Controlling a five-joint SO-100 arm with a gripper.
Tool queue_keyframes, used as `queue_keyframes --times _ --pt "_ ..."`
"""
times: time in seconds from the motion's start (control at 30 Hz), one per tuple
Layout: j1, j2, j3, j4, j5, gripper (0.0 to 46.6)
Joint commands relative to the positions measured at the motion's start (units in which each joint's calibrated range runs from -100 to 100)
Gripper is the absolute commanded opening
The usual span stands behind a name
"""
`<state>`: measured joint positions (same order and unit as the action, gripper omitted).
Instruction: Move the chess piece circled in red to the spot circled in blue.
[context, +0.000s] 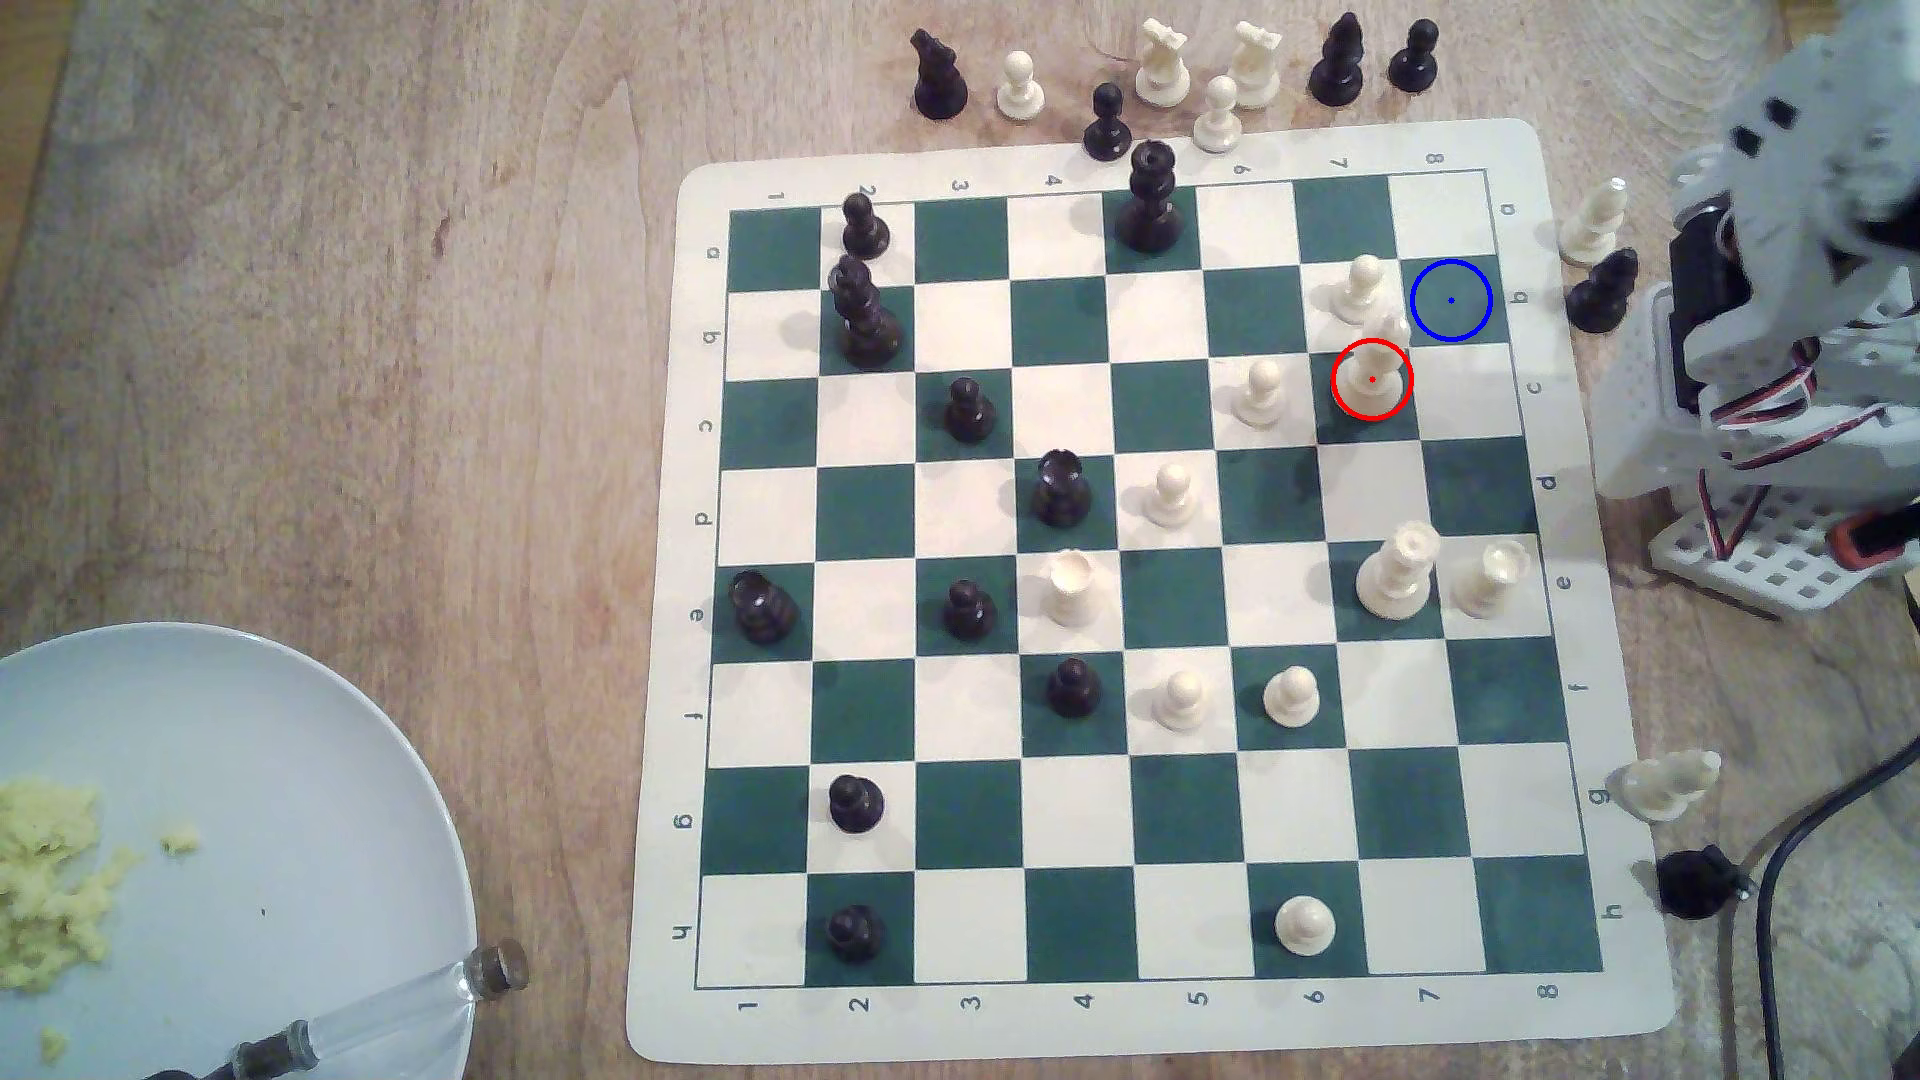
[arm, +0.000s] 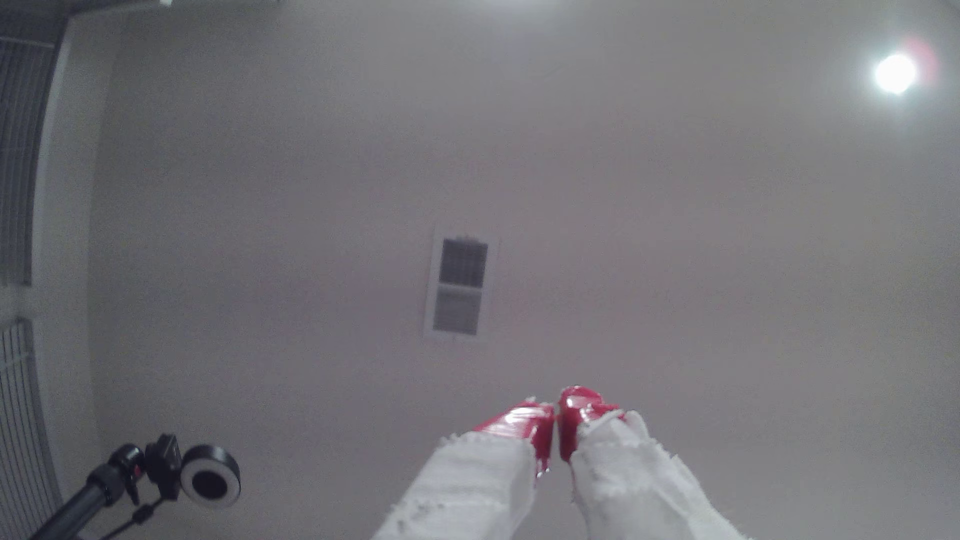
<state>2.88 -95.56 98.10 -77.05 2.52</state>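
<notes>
The chess piece (context: 1374, 372), a slim cream-white one with a narrow tip, is seen standing upright on the dark green square ringed in red, on the board (context: 1143, 582) towards the exterior view's right. A cream pawn (context: 1362, 286) is placed just beyond it, and another cream pawn (context: 1261, 392) is set on the square to its left in that view. The spot (context: 1451, 300), a green square marked with a blue circle and centre dot, is found diagonally adjacent to the piece's square, at the board's right edge, with nothing resting on it. The arm (context: 1787, 291) is held folded off the board at the exterior view's right. In the wrist view the gripper (arm: 557, 415) is pointed up at a ceiling with a vent (arm: 457, 285); its red-tipped jaws are pressed together with nothing between them.
</notes>
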Motion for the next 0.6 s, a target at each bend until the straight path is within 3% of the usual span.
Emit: queue_keyframes --times 0.0,0.17,0.33,0.57 --pt "2.3 -0.2 -8.3 19.1 -0.1 0.2" --pt "4.0 -0.2 -17.9 44.8 -0.5 0.2" --pt "9.8 -0.2 -29.4 81.2 -0.5 0.2" --pt "11.2 0.1 -38.0 108.3 -0.6 0.2"
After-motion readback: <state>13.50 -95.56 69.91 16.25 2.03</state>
